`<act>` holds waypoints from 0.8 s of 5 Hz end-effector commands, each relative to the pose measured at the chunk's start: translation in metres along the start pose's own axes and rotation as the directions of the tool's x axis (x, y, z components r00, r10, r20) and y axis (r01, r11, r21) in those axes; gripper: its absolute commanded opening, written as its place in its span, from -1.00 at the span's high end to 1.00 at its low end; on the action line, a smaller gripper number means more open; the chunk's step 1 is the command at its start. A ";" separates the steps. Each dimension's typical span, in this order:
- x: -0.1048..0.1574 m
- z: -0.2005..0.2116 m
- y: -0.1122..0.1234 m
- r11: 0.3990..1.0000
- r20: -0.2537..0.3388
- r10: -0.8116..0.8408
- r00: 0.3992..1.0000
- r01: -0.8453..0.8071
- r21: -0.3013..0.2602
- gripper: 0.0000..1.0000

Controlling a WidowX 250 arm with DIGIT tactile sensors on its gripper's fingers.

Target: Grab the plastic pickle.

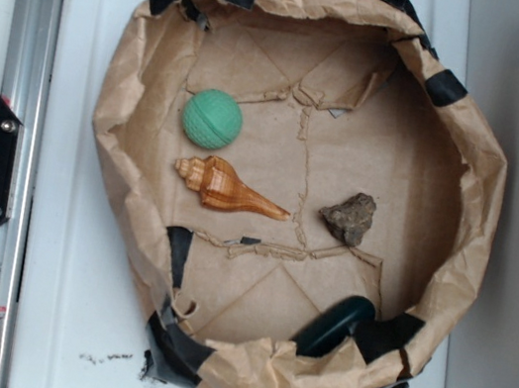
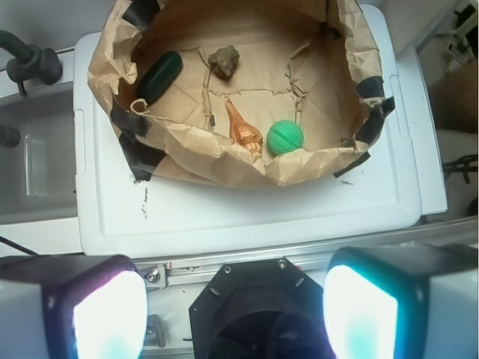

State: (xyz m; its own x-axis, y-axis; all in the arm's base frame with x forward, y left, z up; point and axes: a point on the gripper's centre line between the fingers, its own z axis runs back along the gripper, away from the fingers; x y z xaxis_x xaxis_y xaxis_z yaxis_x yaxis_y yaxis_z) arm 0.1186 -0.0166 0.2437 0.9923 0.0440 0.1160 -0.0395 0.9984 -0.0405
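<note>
Between the wide-spread fingers point(image 2: 105, 314) of the gripper point(image 2: 236, 314), nothing is held. Well beyond the gripper, inside the brown paper nest point(image 2: 112, 67), lies the plastic pickle point(image 2: 159, 77): very dark green, glossy, oblong with rounded ends, resting against the paper wall, apart from the rock point(image 2: 224, 60), shell point(image 2: 242, 129) and green ball point(image 2: 285, 137).

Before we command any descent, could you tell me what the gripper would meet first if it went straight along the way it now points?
Probably the black robot base, which lies between the two fingers in the wrist view, well short of the paper bin holding the plastic pickle. Depth is unclear.
</note>
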 end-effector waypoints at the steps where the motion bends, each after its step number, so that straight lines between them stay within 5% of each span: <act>1: 0.000 0.000 0.000 1.000 0.000 0.000 1.000 0.000 0.000 -1.00; 2: 0.048 -0.020 -0.002 0.985 0.060 0.159 0.985 -0.154 -0.079 -1.00; 4: 0.088 -0.089 -0.006 0.851 -0.080 0.419 0.905 -0.422 -0.313 -1.00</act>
State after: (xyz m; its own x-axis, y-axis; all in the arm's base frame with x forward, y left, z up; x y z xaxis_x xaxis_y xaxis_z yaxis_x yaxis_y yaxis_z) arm 0.2150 -0.0306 0.1605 0.9017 0.4319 -0.0204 -0.4055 0.8284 -0.3864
